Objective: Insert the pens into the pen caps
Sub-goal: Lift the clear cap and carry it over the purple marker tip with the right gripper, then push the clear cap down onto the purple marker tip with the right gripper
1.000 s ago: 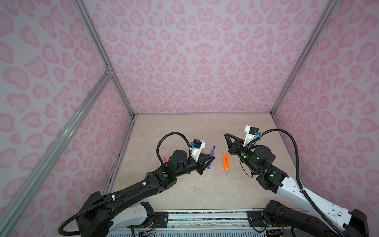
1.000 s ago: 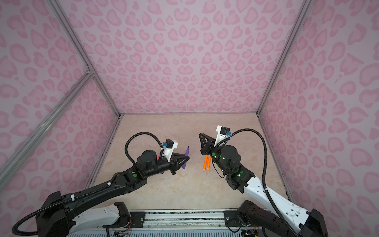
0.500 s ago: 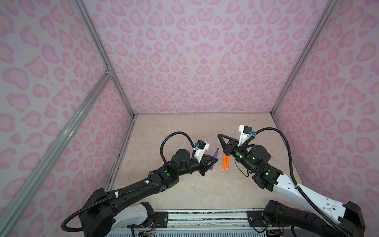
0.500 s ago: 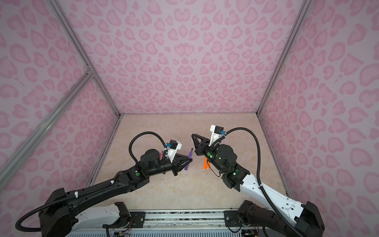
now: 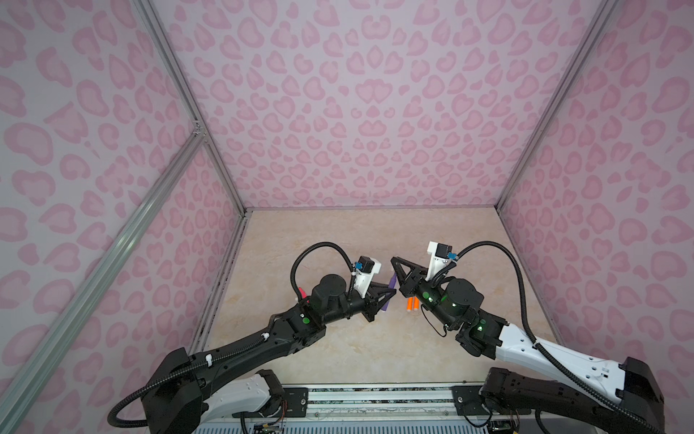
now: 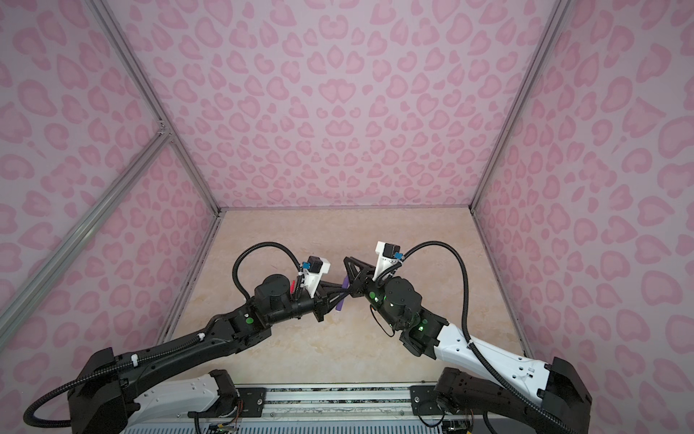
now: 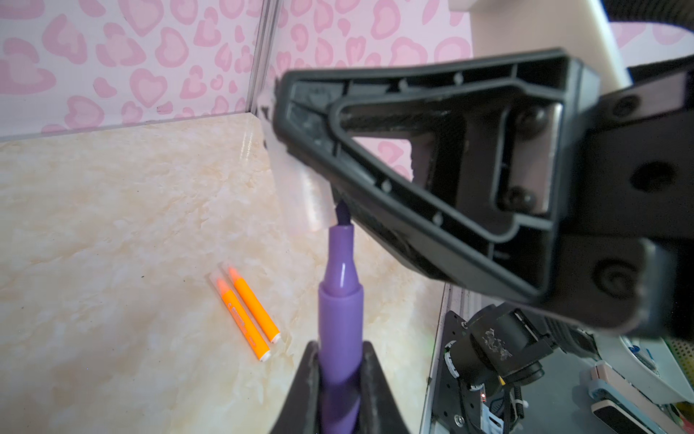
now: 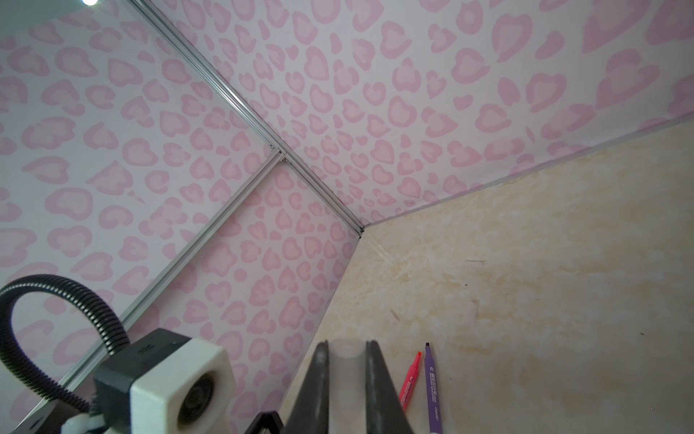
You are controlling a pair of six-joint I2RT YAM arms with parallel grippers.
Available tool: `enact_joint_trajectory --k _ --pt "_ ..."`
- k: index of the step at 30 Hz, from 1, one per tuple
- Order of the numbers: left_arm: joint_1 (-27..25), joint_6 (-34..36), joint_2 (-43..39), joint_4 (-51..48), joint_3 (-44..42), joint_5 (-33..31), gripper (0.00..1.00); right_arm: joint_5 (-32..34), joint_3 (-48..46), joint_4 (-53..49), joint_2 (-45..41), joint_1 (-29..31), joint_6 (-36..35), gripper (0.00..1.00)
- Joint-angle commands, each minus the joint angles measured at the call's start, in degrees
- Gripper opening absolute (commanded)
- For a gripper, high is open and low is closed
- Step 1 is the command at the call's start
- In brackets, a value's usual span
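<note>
1. Closing gap b/w L gripper [image 5: 392, 292] & R gripper [image 5: 394, 261] since a sec ago; now meeting at lower centre of both top views.
2. Pinching purple pen [image 7: 340, 319] in L gripper, nib aiming at R gripper.
3. Clamping clear cap [image 8: 346, 351] in R gripper; nib sitting by cap mouth, can't tell if inside.
4. Leaving two orange pens [image 5: 411, 305] side by side on floor [image 5: 338, 244], just lower right of meeting pt.
5. Leaving pink-red pen [image 8: 411, 379] & 2nd purple pen [image 8: 432, 387] close together on floor.
</note>
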Motion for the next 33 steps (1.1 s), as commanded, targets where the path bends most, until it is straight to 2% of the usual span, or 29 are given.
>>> enact_joint_trajectory --k 1,9,33 --pt "0.1 0.2 -0.3 1.2 0.0 -1.9 0.04 3.8 -0.2 1.2 -0.2 0.2 -1.7 0.0" --pt "0.1 0.4 1.0 0.1 0.8 -2.6 0.04 8.0 3.8 -6.8 -0.9 0.2 -2.0 0.0" --pt "0.1 0.6 0.5 -0.2 0.8 -3.1 0.04 7.0 3.6 -5.5 2.3 1.3 -0.1 0.0"
